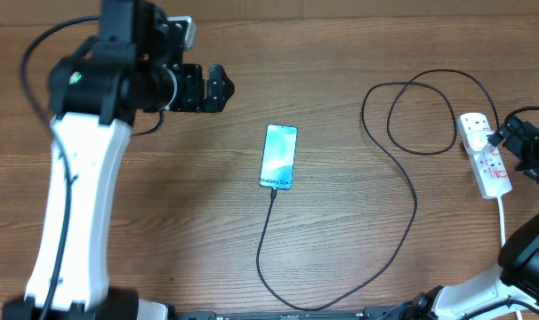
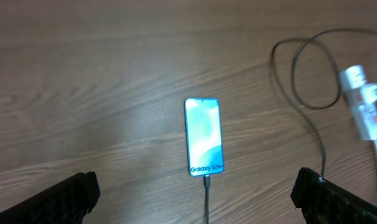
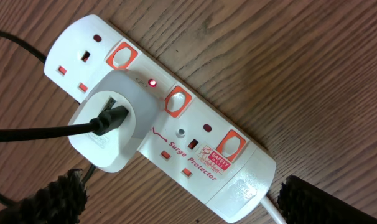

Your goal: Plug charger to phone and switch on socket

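Both grippers wide open, empty.
Left gripper well apart from the phone; right gripper above the power strip.

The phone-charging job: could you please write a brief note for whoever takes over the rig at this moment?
Left fingers: open, empty, hovering clear of the phone.
Right fingers: open, empty, above the socket.
Charger runs from its adapter in the socket to the phone's bottom edge; looks plugged in, screen lit.
Red light glows on the socket, so it seems on.
Remaining: confirm both.
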Tool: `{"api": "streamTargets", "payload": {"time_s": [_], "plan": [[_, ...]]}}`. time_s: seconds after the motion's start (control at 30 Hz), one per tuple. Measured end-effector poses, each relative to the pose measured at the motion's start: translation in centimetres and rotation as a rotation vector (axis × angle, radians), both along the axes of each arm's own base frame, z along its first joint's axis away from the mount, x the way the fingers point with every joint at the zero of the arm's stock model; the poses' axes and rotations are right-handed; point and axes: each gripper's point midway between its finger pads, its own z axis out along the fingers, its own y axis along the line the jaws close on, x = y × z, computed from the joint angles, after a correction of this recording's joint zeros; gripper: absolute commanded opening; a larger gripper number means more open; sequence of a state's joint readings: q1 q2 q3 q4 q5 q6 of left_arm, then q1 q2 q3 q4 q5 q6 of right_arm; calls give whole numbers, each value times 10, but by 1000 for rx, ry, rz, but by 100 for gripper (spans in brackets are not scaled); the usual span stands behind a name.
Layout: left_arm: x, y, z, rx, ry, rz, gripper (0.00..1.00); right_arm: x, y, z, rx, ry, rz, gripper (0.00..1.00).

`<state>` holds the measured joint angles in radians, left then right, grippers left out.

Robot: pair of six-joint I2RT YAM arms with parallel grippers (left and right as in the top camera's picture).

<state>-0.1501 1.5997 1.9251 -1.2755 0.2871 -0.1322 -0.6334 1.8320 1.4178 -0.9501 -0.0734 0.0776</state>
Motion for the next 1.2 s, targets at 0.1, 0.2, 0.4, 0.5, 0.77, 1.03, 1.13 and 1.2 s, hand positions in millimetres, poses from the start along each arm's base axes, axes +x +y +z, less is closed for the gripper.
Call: {"api": "streamTargets", "payload": {"time_s": [0.1, 0.2, 0.4, 0.5, 0.77, 1.03, 1.13, 1.2], "plan": [[-12, 2, 19, -8, -53, 0, 100, 0, 0, 0, 0, 0, 0, 100], [-17, 3, 27, -8, -75, 3, 100, 0, 0, 0, 0, 0, 0, 100], [-22, 7, 12, 14, -39, 8, 100, 0, 0, 0, 1, 0, 0, 100], [-17, 7, -7, 19, -39, 12, 100, 0, 0, 0, 0, 0, 0, 100], [6, 2, -61, -3, -159, 7, 100, 0, 0, 0, 0, 1, 0, 100], [-18, 5, -112, -29, -301, 4, 100, 0, 0, 0, -1, 1, -1, 100], [-28, 7, -129, -38, -353, 4, 100, 0, 0, 0, -1, 1, 0, 100], [-34, 7, -139, -42, -387, 5, 100, 0, 0, 0, -1, 1, 0, 100]]}}
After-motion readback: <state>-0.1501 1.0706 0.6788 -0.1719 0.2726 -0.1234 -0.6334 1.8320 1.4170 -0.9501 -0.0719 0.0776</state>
